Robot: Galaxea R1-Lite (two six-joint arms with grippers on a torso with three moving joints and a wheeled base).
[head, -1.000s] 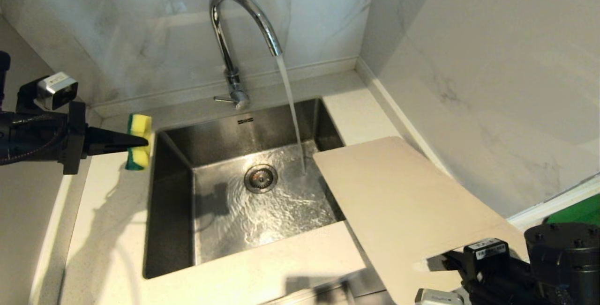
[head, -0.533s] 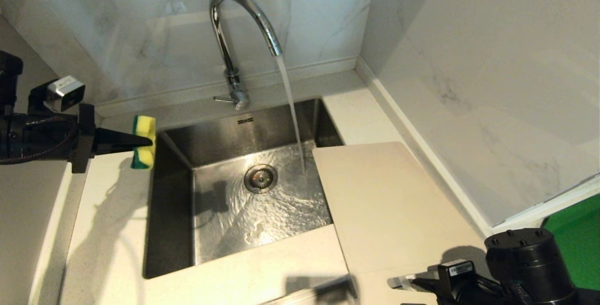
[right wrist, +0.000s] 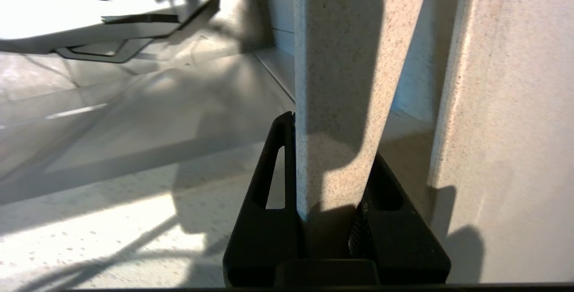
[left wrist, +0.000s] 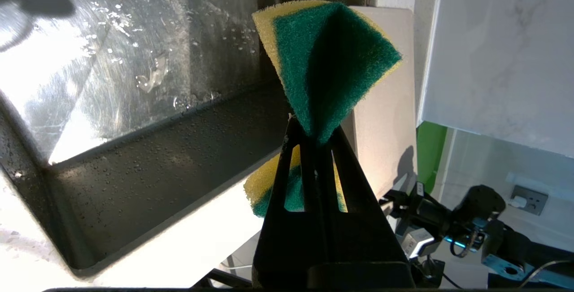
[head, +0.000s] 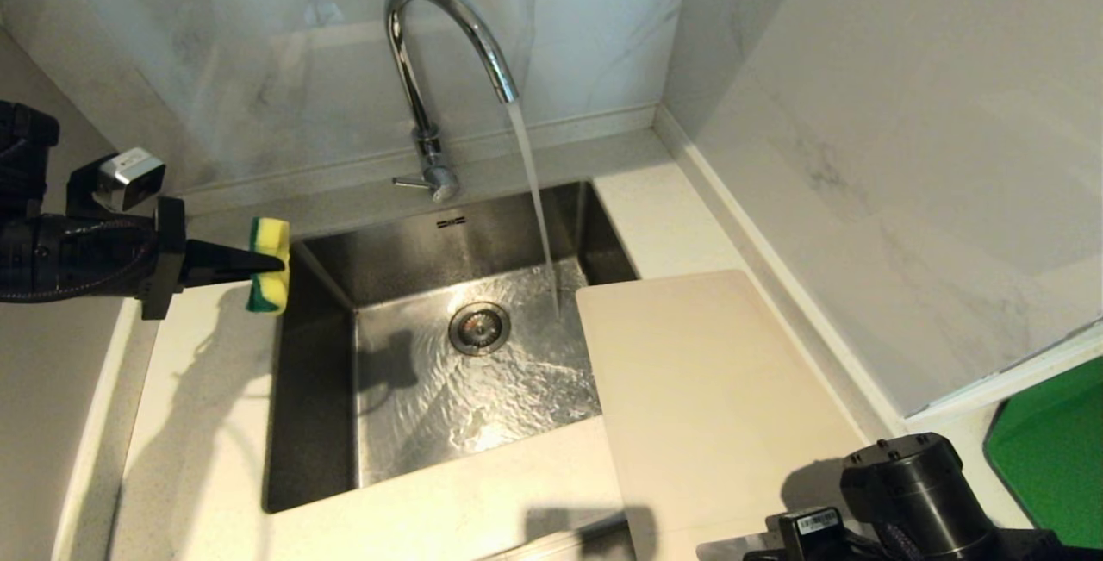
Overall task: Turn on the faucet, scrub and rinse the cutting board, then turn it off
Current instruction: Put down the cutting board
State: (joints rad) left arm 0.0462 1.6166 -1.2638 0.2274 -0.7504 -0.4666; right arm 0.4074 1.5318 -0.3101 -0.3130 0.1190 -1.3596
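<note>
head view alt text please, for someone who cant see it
Water runs from the faucet into a steel sink. The left gripper holds a sponge over the sink's left rim; a cutting board lies on the right.

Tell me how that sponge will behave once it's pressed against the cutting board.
The sponge, pinched in the left gripper, flares out either side of the fingers, so it is probably soft and will squash flat under pressure. Its green face looks coarse, likely gripping rather than sliding. It looks light.
</note>
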